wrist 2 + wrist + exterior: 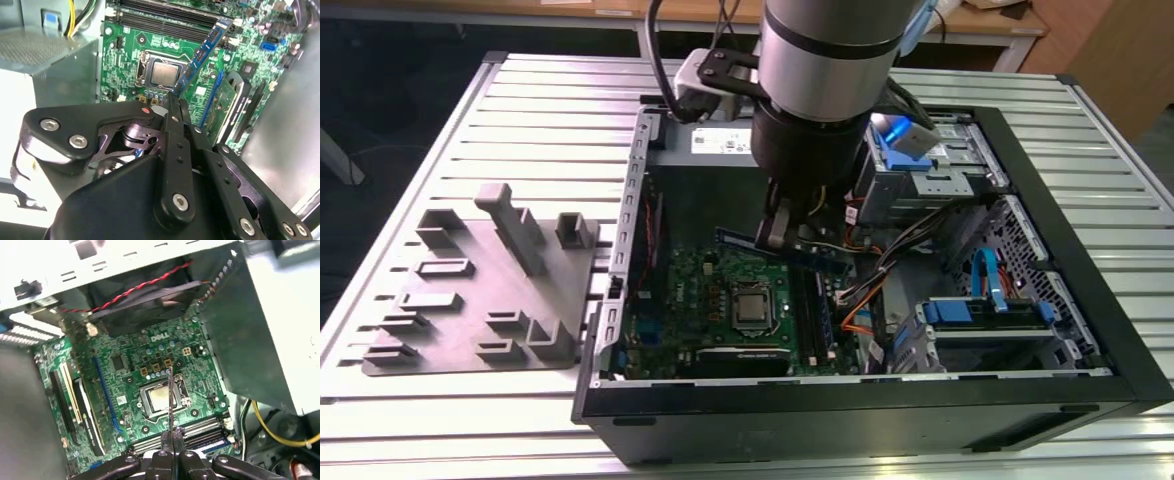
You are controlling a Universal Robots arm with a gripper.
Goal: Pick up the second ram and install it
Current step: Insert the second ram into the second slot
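Pincer [781, 240] clamped on the second ram [825, 258], stick hanging over the motherboard [707, 290] inside the case. In the exterior view the CPU socket [750, 308] sits roughly 6-7 o'clock from it.

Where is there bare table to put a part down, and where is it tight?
Bare table slats lie beyond the fixture plate, on the exterior view's left of the computer case. Inside the case it is crowded: cables, and the end effector gripping the memory stick.
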